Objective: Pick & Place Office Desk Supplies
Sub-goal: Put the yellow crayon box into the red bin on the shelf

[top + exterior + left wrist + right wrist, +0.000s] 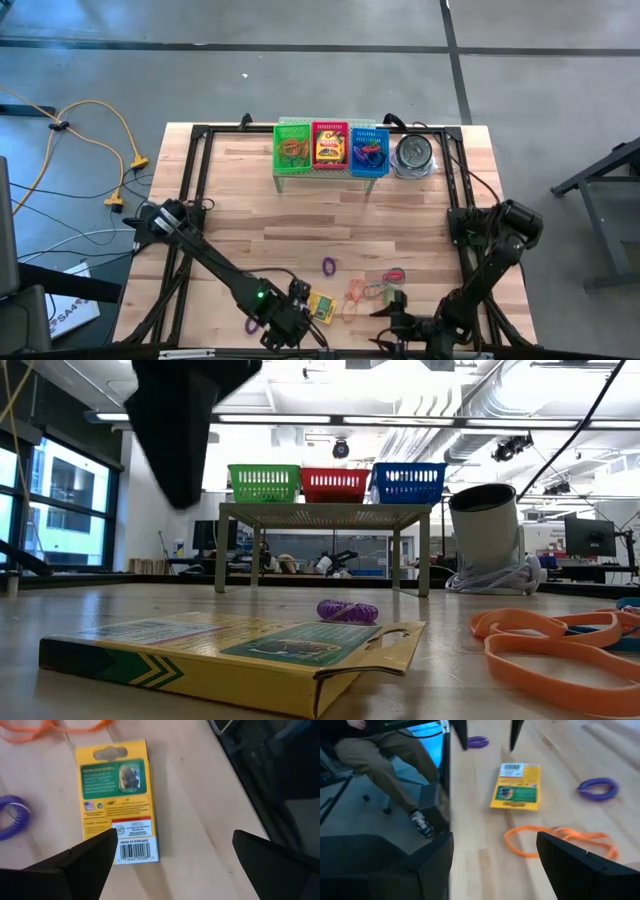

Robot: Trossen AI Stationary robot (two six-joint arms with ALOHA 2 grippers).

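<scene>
From above, the left claw (285,322) hangs over the worktop's near edge, just beside the flat yellow-and-green cardboard crayon box (319,309) that lies there, with its fingers spread wide and nothing between them. The right claw (398,318) waits farther along the same near edge, part open and empty, close to a tangle of thin orange rubber-band loops (358,296). Three plastic mesh baskets, green (293,148), red (330,147) and blue (369,150), sit on a small stand at the far edge.

From worktop height, the crayon box (232,656) lies flat on its broad face, its hang-tab end toward the orange loops (545,644) and a purple coiled band (348,611) lying behind it.

Through the left wrist camera, the box (117,799) shows its printed back, barcode end nearest the claw, hang-tab end away; its long axis runs straight out from between the fingers (87,860). The step looks like closing in for the pick: best to centre over the box, then pinch across the short width, along the long sides.

Through the right wrist camera, the box (515,786) lies apart from the orange loops (555,840).
</scene>
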